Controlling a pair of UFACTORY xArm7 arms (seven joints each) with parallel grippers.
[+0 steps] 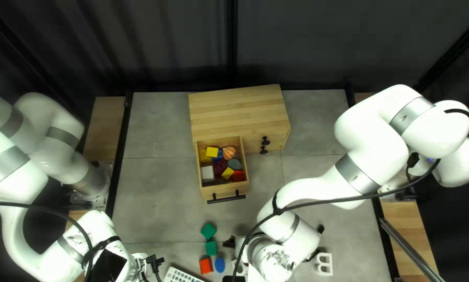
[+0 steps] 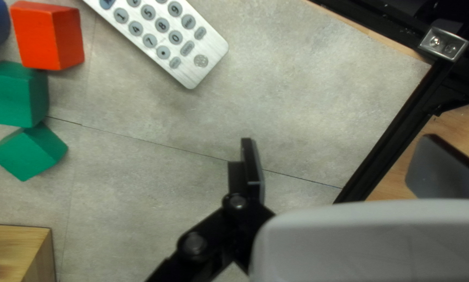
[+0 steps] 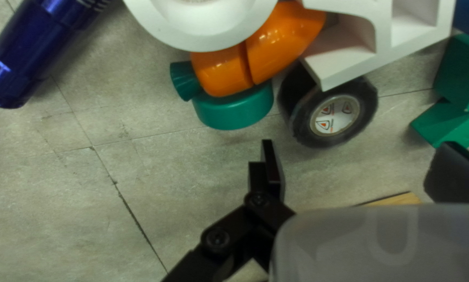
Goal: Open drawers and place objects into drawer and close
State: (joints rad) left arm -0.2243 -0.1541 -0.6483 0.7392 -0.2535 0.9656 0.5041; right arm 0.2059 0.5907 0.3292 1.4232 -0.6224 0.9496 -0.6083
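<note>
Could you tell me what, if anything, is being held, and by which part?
Nothing: the left end effector and the right end effector are both open.

Soft light covers the table (image 1: 156,193), with dark shadow inside the open drawer (image 1: 223,191).

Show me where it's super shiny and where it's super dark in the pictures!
Right wrist view: bright glints on the blue tube and the glossy orange piece; top left view: the curtain at the back is almost black, its folds only faint; left wrist view: no strong glare on the remote, just a soft shadow beside it.
</note>
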